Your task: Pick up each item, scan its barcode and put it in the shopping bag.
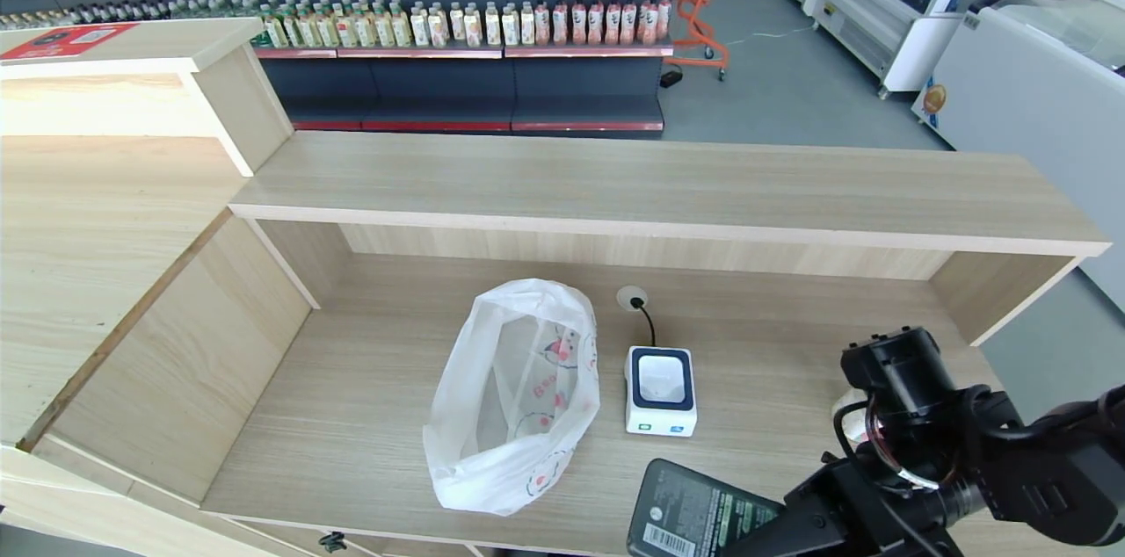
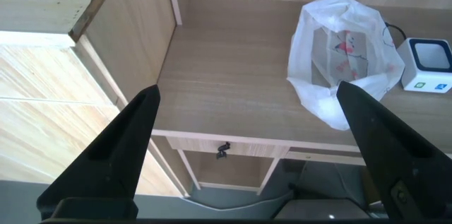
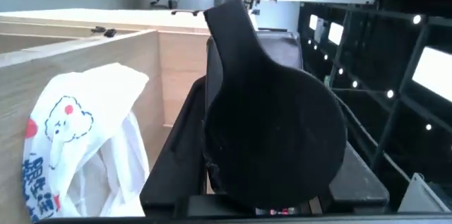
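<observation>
A white plastic shopping bag (image 1: pixel 514 399) with a cartoon print lies open on the lower counter; it also appears in the left wrist view (image 2: pixel 342 54) and the right wrist view (image 3: pixel 78 146). Just right of it sits the white barcode scanner (image 1: pixel 661 390) with its dark window facing up. My right gripper (image 1: pixel 778 517) is shut on a dark flat pouch (image 1: pixel 694 513) with a barcode label, held at the counter's front edge, in front of the scanner. That pouch (image 3: pixel 275 132) sits between the right gripper's fingers. My left gripper (image 2: pixel 247 90) hangs open above the counter's front left part, holding nothing.
A raised wooden ledge (image 1: pixel 668 188) runs along the back of the counter, with side walls left and right. The scanner's cable (image 1: pixel 649 324) leads to a hole at the back. A pale object (image 1: pixel 845 409) is partly hidden behind my right arm.
</observation>
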